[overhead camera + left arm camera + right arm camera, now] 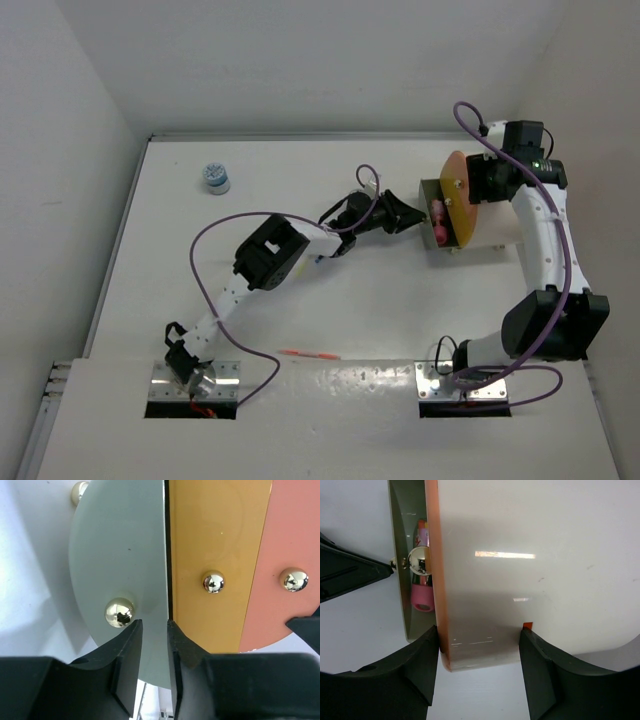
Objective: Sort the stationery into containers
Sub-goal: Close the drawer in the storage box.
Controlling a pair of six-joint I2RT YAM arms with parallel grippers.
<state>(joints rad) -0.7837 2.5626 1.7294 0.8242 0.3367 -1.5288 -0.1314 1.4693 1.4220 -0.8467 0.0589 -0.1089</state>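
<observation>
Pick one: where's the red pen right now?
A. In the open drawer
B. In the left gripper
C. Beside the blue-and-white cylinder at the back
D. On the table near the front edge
D: the top view shows the red pen lying loose on the table near its front edge, well away from the container.

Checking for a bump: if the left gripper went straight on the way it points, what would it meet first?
Most likely the pale grey drawer front of the container, near its edge beside the gold knob. The left gripper looks close, but depth is unclear.
</observation>
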